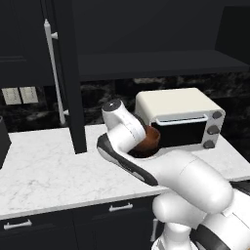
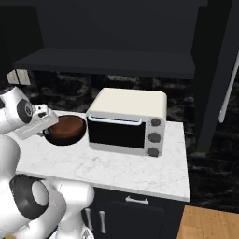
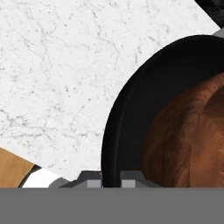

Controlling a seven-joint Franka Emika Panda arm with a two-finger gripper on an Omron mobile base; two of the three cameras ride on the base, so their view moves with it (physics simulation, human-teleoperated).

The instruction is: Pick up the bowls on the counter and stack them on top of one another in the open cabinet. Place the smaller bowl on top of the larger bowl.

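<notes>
— Two-finger gripper [image 3: 110, 178]: jaws seen closed on rim of wide plain black bowl [image 3: 127, 113], at nine o'clock.

— Small glossy reddish-brown bowl [image 3: 188, 140] noted inside it, over white marble counter [image 3: 57, 74], beside cream toaster oven [image 2: 128, 121].

White marble counter [image 1: 44, 166], cream toaster oven [image 1: 178, 117] at its right, black bowl [image 3: 131, 109] beside it, brown bowl [image 2: 65, 129] inside

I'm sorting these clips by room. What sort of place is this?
A rendered home kitchen, most likely: a white marble counter, a cream toaster oven against a dark backsplash, and black upper cabinets with a long silver bar handle.
</notes>
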